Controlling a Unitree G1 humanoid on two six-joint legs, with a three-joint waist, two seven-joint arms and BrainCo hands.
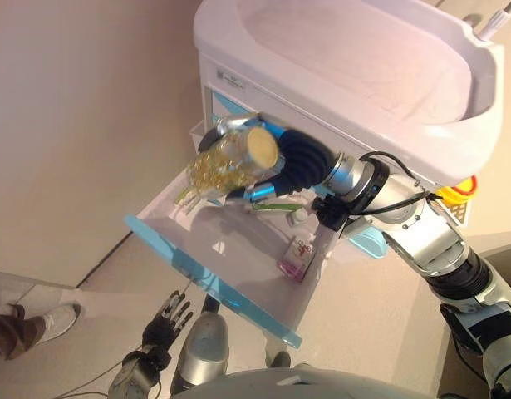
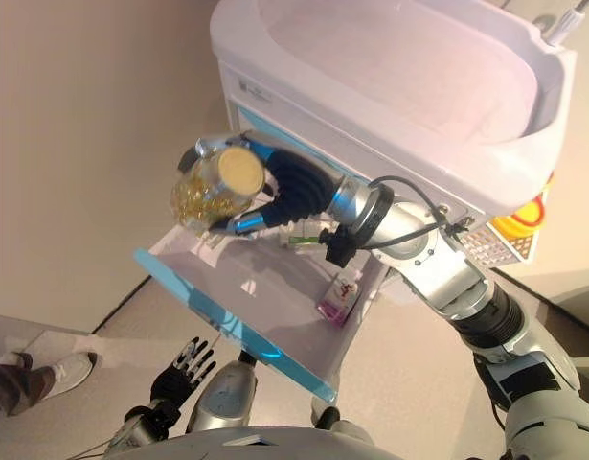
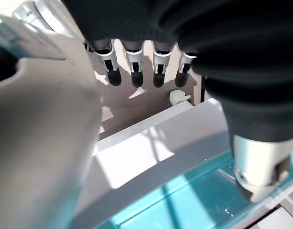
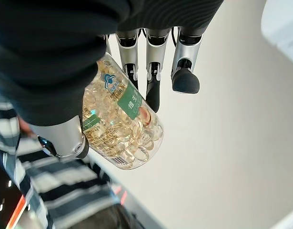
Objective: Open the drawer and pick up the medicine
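Observation:
A clear medicine bottle (image 1: 231, 160) full of yellow capsules, with a pale yellow cap, hangs in the air above the open drawer (image 1: 207, 281). My right hand (image 1: 297, 163) is shut on it, fingers and thumb curled round its body (image 4: 120, 125). The drawer is white with a blue front and stands pulled out from a white cabinet (image 1: 238, 83). A small pink-labelled packet (image 1: 296, 258) and a little white bottle (image 1: 298, 218) lie inside the drawer. My left hand (image 1: 165, 322) hangs low below the drawer front, its fingers (image 3: 136, 71) straight and holding nothing.
A white basin-shaped top (image 1: 355, 58) caps the cabinet. A yellow thing (image 1: 459, 192) hangs at its right side. A person's shoe (image 1: 46, 321) shows on the floor at the lower left. A beige wall (image 1: 81, 125) lies to the left of the drawer.

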